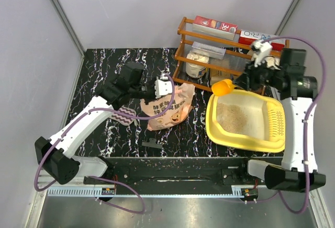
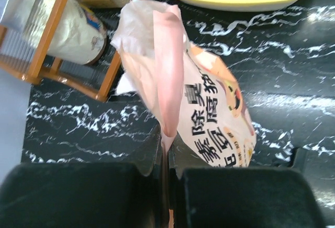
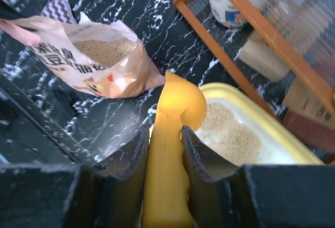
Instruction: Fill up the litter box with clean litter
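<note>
The scene is evenly lit; glare is seen at two o'clock on the glossy black marbled tabletop [image 2: 293, 55]; the orange wooden rack [image 3: 209, 38] is blurred.

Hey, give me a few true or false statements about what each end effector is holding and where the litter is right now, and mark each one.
1. The right end effector grips the yellow scoop. True.
2. The litter box is completely empty. False: pale litter covers part of its floor.
3. The left end effector is shut on the top edge of the litter bag. True.
4. The litter bag lies inside the litter box. False: it sits on the table, to the left of the box.
5. The litter bag is sealed. False: its mouth is open, with granules showing inside.
</note>
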Controlling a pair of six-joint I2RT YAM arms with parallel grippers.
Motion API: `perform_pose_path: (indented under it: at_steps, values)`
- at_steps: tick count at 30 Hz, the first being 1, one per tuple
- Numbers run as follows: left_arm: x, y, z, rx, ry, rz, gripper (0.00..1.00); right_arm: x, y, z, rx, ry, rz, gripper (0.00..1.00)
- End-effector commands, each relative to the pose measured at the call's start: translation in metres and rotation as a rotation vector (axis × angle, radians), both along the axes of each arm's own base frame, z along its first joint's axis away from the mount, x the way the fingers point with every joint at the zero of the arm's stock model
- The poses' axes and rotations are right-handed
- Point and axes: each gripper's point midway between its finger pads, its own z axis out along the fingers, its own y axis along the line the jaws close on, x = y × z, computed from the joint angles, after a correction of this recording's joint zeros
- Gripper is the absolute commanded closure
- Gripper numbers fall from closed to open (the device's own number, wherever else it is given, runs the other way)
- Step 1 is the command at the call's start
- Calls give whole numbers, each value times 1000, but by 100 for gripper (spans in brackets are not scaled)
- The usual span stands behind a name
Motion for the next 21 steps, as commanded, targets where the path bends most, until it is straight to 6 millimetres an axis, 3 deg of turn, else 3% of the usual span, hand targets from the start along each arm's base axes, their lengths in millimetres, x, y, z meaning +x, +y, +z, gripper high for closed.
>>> perform_pose_path:
  at_steps: [1,2,3,6,7,8,10,11,12,16,19,20,21]
  values:
    - [20,26,61,-36,-247,39,100,58,29,1,-152,-190,56,100]
    - [23,31,65,-25,-277,41,100,70,37,-13,-196,-186,90,100]
    - [27,39,67,-13,-291,64,100,80,54,-14,-221,-227,122,100]
    - [34,57,75,21,-349,97,100,110,72,-36,-311,-258,162,100]
    - [36,61,76,32,-364,105,100,110,91,-43,-331,-274,215,100]
    - [37,66,75,50,-383,104,100,116,97,-60,-378,-281,259,100]
    - [40,77,77,73,-409,138,100,122,118,-72,-435,-337,310,100]
    - [39,81,77,87,-423,140,100,121,123,-91,-482,-340,361,100]
    - [40,86,77,97,-430,155,100,124,128,-94,-499,-376,380,100]
    - [36,92,78,102,-439,168,100,107,149,-126,-565,-430,528,98]
    - [32,94,76,101,-435,168,100,82,154,-149,-625,-478,656,87]
    - [31,94,76,99,-431,170,100,69,157,-169,-673,-485,731,83]
    - [30,94,77,95,-430,169,100,65,152,-177,-718,-486,744,75]
